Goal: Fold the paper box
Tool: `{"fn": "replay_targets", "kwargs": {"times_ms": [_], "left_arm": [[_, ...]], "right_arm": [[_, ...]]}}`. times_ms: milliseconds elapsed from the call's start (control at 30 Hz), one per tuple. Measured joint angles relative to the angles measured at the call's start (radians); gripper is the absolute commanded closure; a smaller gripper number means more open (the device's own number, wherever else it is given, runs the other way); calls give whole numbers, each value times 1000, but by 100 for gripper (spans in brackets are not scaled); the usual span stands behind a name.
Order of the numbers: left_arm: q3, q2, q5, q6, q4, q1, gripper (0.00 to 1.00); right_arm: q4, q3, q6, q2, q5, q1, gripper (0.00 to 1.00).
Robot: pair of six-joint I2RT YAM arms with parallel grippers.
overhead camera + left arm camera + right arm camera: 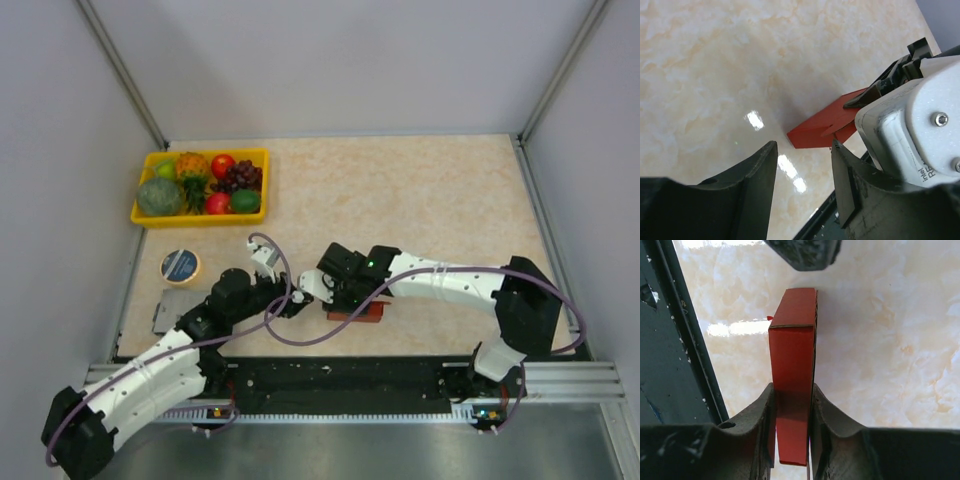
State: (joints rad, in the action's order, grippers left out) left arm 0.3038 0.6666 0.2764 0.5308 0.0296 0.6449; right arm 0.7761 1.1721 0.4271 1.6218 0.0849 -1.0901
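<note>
Yellow plastic tray (200,221), well beyond left claw (804,150): fruit (205,185). Left claw parted, empty; right claw (792,390) clamps red cardboard box (792,335).

Counted before me: one red paper box (792,340), one yellow tray (200,218), one pineapple (192,165), one bunch of grapes (241,177), two red fruits (223,165), three green fruits (158,197), one round tin (180,265) and one grey pad (173,312). My left gripper (803,150) and right gripper (792,390) make two.

Apparently "intel RE…", cut off, on white camera housing (912,125)
</note>
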Motion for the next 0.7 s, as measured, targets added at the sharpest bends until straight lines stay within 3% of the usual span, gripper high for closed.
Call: {"fn": "replay_targets", "kwargs": {"times_ms": [300,400,533,700], "left_arm": [[-219,3,-72,-54,-444,84,56],[-247,-35,-113,-34,-482,84,50],[-260,-197,-154,15,-563,84,47],[-260,-222,-101,-55,-625,82,54]], "right_arm": [[-60,-78,3,-72,16,2,85],[-97,-121,-8,-119,23,2,87],[-134,-165,-30,-169,49,2,87],[-158,-182,-44,-182,89,24,88]]}}
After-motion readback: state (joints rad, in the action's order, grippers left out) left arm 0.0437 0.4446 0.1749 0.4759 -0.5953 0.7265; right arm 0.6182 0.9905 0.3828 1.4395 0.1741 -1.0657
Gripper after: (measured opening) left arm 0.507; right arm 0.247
